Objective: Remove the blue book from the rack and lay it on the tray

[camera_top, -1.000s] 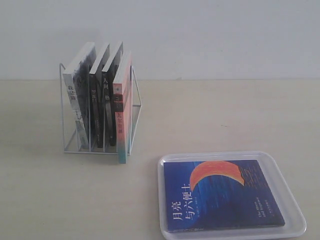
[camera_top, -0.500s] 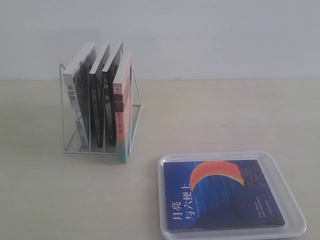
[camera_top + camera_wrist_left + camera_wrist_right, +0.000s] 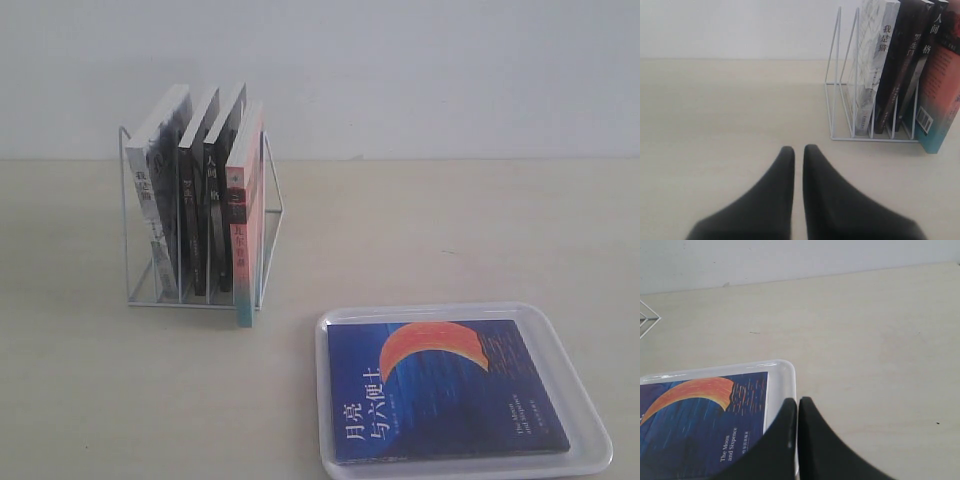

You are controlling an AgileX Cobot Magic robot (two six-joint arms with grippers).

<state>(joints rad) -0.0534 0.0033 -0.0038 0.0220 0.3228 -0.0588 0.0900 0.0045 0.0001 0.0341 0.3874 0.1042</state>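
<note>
Exterior view: blue book [image 3: 445, 390] lies flat in tray [image 3: 573, 400]; left fingers [image 3: 782, 175] nearly closed and right fingers [image 3: 815, 435] pressed together, empty; right pair near the rim might nudge the tray.

**Blue book** [image 3: 445, 390]: thin paperback. Dark blue cover with a large orange-red crescent, white Chinese characters and small white English lettering. It lies flat and closed, cover up, inside the tray, with its edges roughly parallel to the rim.

**Tray** [image 3: 430, 311]: flat, white and rectangular, with rounded corners and a low raised rim. It is slightly larger than the book, so a white margin shows around it. It rests on the tabletop [image 3: 450, 230] at the near edge, towards the near right corner.

**Rack** [image 3: 124, 220]: small, white wire, with thin upright dividers forming slots. It stands upright left of centre, towards the far edge, well apart from the tray.
</note>
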